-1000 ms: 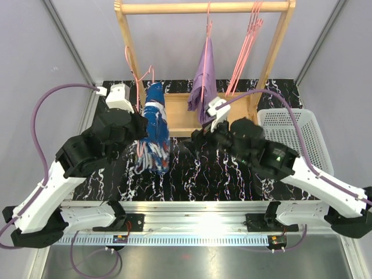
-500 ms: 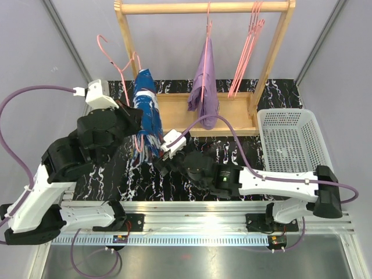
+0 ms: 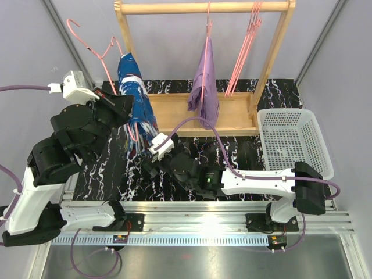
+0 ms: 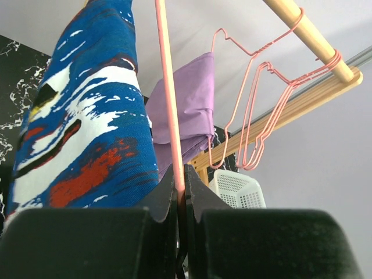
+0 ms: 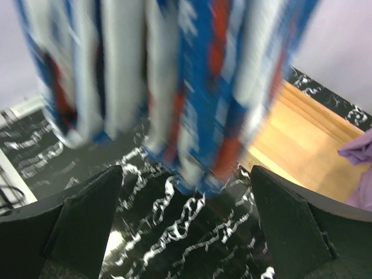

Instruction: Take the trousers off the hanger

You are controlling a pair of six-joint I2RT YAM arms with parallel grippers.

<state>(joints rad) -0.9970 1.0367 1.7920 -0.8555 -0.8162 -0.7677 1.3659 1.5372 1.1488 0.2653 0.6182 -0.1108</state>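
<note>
The blue patterned trousers (image 3: 137,96) hang on a pink wire hanger (image 3: 87,39), lifted off the rack at the left. My left gripper (image 3: 120,106) is shut on the hanger's wire; in the left wrist view the wire (image 4: 168,104) runs up from between the jaws (image 4: 181,181), with the blue trousers (image 4: 87,133) to its left. My right gripper (image 3: 149,164) is open and empty, just below the trousers' hem. In the right wrist view the hem (image 5: 174,75) hangs blurred above the gripper (image 5: 186,192). The lilac trousers (image 3: 204,81) hang on a hanger on the rack.
The wooden rack (image 3: 203,7) stands at the back with several empty pink hangers (image 3: 247,52) at its right end. A white mesh basket (image 3: 293,142) sits at the right. The table top (image 3: 232,157) is black marble.
My left arm has raised the hanger with the blue trousers up and to the left. My right arm has swung left and low, under the trousers' hem.
</note>
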